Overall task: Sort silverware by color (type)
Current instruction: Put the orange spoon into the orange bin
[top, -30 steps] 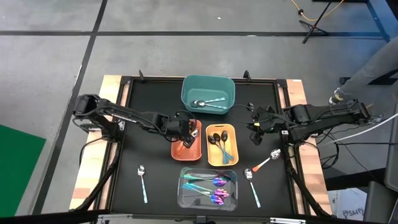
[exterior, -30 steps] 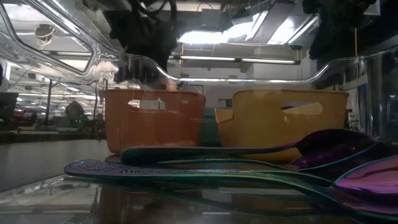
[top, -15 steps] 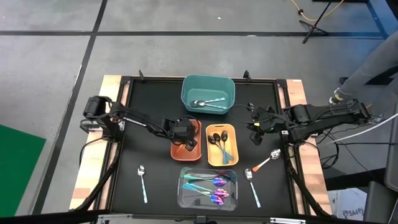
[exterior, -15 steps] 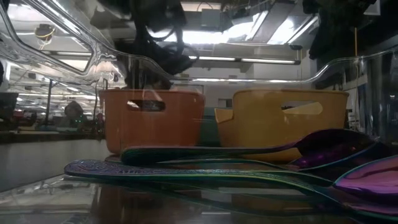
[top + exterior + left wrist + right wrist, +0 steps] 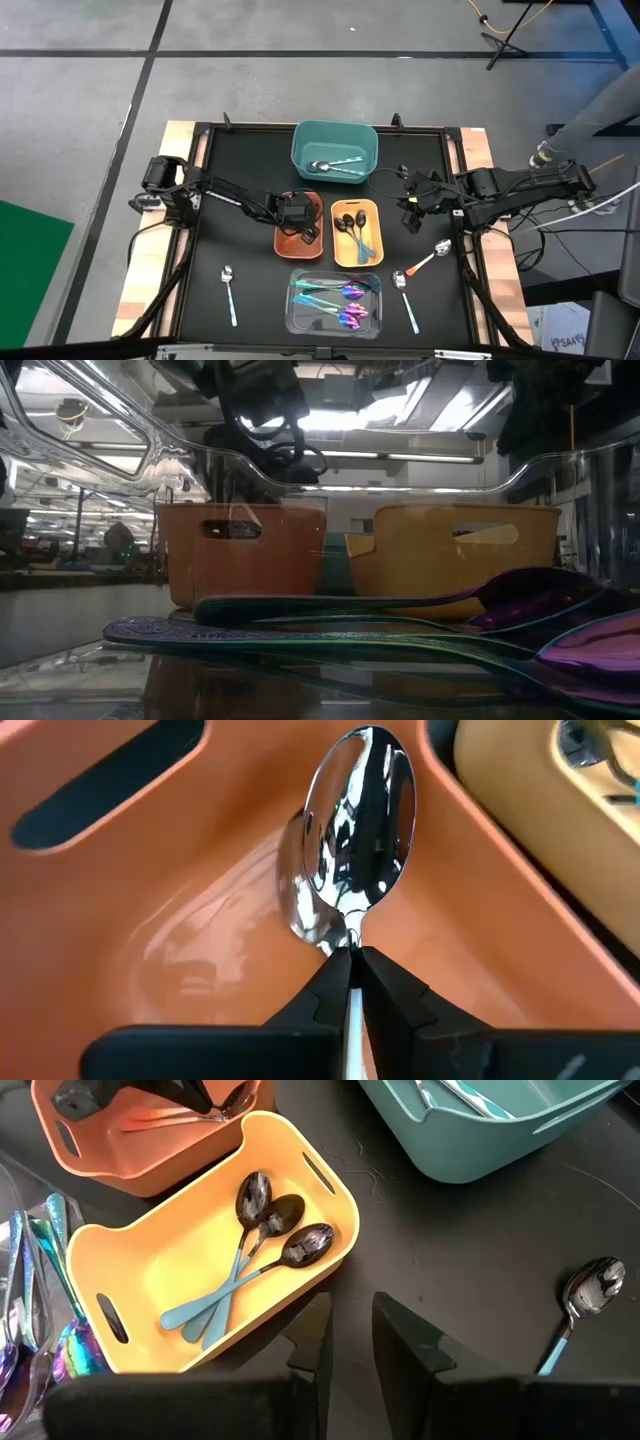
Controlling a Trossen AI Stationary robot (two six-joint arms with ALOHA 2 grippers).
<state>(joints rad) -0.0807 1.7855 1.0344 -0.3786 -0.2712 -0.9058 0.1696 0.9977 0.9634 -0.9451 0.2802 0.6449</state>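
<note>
A mirror-bright silver spoon point(image 5: 355, 830) lies inside the orange bin point(image 5: 180, 920), its neck clamped by the left end effector point(image 5: 352, 982). Frame centre-right, the yellow bin point(image 5: 357, 232) holds black-headed spoons point(image 5: 350, 222). The right end effector point(image 5: 350, 1330) stands slightly apart, empty.

Left arm: I see it reaching from the table's left edge toward the middle, wrist bent down.
Left gripper point(image 5: 297, 217): I have it low, pointing downward; in its wrist view the fingers point(image 5: 322, 1003) sit pinched on a thin shaft, only a sliver apart.
Right arm: I see it stretched in from the right edge, waiting.
Right gripper point(image 5: 411, 214): held above the table, its fingers point(image 5: 312, 1342) standing slightly apart with nothing between them.
</note>
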